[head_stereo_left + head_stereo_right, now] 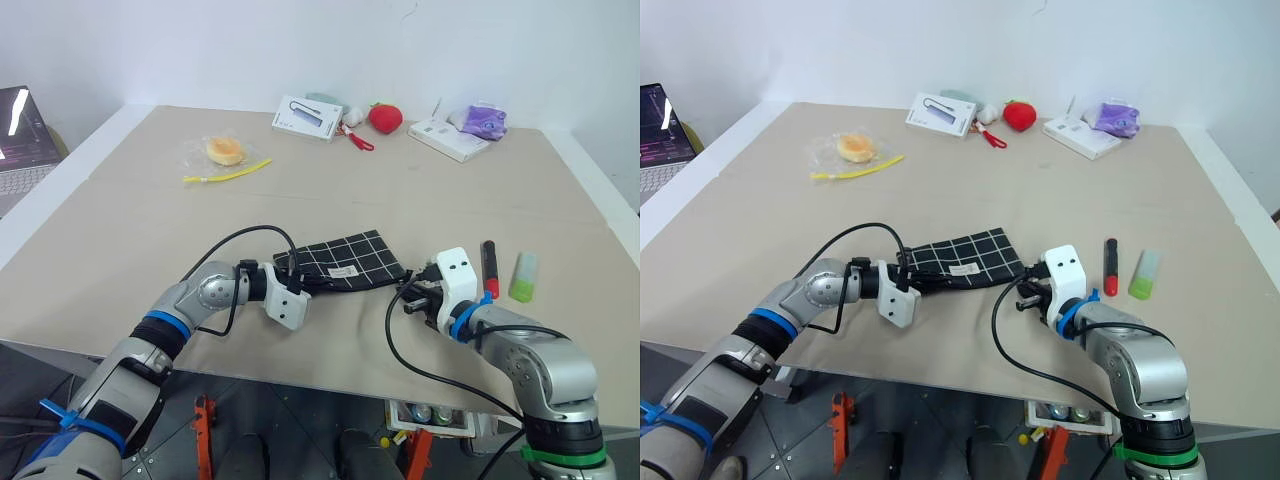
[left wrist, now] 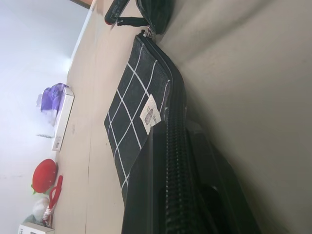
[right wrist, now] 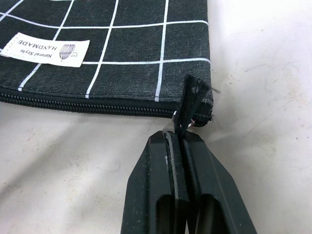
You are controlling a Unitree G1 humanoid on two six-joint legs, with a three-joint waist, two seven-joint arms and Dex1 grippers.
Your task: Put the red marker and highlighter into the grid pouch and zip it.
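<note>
- Grid pouch (image 1: 348, 261): lies flat on the table (image 1: 130, 220), centre of the left eye frame, zipper edge toward the lower frame edge. White label (image 3: 46, 49) sits near the zipper line.
- Left gripper (image 1: 292, 283): at the left end of the pouch, fingers closed on the pouch's zipper edge; in the left wrist view the black fingers (image 2: 195, 195) lie along the zipper teeth.
- Right gripper (image 3: 183, 141): at the right end of the pouch, lower centre-right of the left eye frame. Fingers pressed together, clamping the zipper pull cord (image 3: 191, 105) at the pouch corner.
- Red marker (image 1: 490, 268): lies on the table right of the pouch, outside it, just beyond the right gripper.
- Highlighter (image 1: 523, 276): lies just right of the marker, near it but apart, also outside the pouch.
- Upper frame area: strawberry toy (image 1: 385, 117), red strap loop, white boxes (image 1: 308, 117), a bun in clear wrap (image 1: 224, 151).
- Laptop (image 1: 20, 140): far left edge.
</note>
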